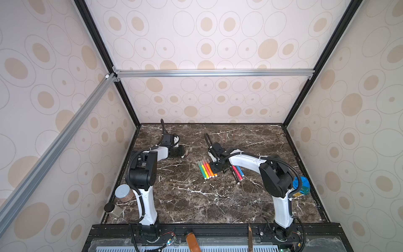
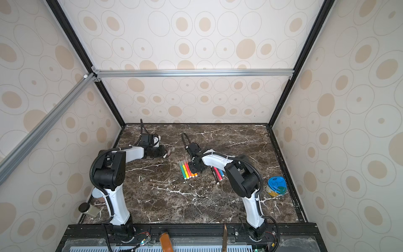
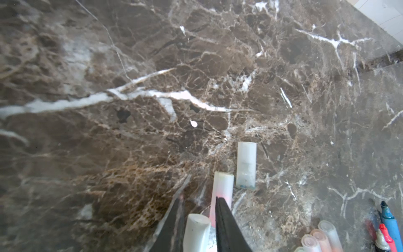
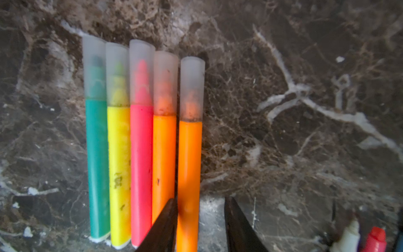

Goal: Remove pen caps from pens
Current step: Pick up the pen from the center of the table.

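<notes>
Five capped pens [image 1: 207, 169] lie side by side mid-table: green, yellow, pink and two orange [image 4: 188, 163], each under a translucent pen cap [image 4: 192, 87]. My right gripper [image 4: 200, 198] is open astride the outer orange pen; one finger touches it and the other stands clear. Uncapped black, red and blue pens [image 1: 237, 172] lie to its right. Further left, my left gripper [image 3: 198, 197] is part open astride a white pen cap [image 3: 197, 231]. Two loose caps [image 3: 246, 165] [image 3: 222, 187] lie on the table just past its fingertips.
A blue-lidded tin [image 2: 277, 185] stands near the table's right edge by the right arm. A silver-lidded jar [image 1: 123, 192] and a small black-lidded jar [image 1: 111, 209] stand at the front left. Patterned walls close in three sides of the marble table [image 1: 196, 196].
</notes>
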Controlling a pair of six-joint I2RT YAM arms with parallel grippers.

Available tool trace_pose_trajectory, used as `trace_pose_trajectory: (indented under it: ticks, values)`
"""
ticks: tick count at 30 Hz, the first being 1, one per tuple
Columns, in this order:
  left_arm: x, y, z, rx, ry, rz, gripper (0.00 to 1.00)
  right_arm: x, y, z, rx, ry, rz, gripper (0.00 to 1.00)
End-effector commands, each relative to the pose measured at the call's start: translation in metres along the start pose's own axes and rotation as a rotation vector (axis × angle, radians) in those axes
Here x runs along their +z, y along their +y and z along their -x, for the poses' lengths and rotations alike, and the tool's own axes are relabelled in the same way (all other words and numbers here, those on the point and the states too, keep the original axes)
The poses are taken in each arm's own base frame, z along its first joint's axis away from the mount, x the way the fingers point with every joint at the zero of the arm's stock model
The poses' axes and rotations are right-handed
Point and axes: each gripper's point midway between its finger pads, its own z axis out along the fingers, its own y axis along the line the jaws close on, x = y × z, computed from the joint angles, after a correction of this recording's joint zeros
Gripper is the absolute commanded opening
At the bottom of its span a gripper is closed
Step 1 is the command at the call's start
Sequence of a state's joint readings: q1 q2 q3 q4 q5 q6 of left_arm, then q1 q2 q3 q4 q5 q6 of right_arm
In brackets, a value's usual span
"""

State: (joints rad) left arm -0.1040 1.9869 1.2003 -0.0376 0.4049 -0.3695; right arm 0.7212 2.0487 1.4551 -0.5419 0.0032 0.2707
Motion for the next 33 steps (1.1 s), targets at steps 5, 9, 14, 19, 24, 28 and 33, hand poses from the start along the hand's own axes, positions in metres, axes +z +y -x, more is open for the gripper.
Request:
trace_pose_trajectory:
  ticks: [5,9,14,19,24,28,33]
  values:
    - [-0.039,-0.031,0.041,0.028,-0.114,-0.052,0.29,0.013,-0.001,-0.011,-0.018,0.058,-0.03,0.38]
    - [-0.071,-0.043,0.057,0.045,-0.196,-0.056,0.31,0.018,-0.003,-0.017,-0.025,0.077,-0.041,0.37]
    - [-0.114,-0.06,0.075,0.076,-0.288,-0.065,0.38,0.023,-0.004,-0.023,-0.031,0.093,-0.041,0.2]
    - [-0.13,-0.076,0.073,0.086,-0.301,-0.135,0.39,0.011,-0.01,-0.018,-0.04,0.059,-0.069,0.05]
    - [-0.124,-0.1,0.047,0.072,-0.261,-0.273,0.39,-0.023,-0.022,-0.008,-0.038,-0.016,-0.089,0.01]
    - [-0.114,-0.135,0.019,0.093,-0.205,-0.388,0.39,-0.056,-0.022,-0.003,-0.054,-0.113,-0.057,0.0]
    - [-0.103,-0.176,-0.013,0.112,-0.141,-0.516,0.39,-0.089,-0.013,-0.005,-0.036,-0.208,0.029,0.0]
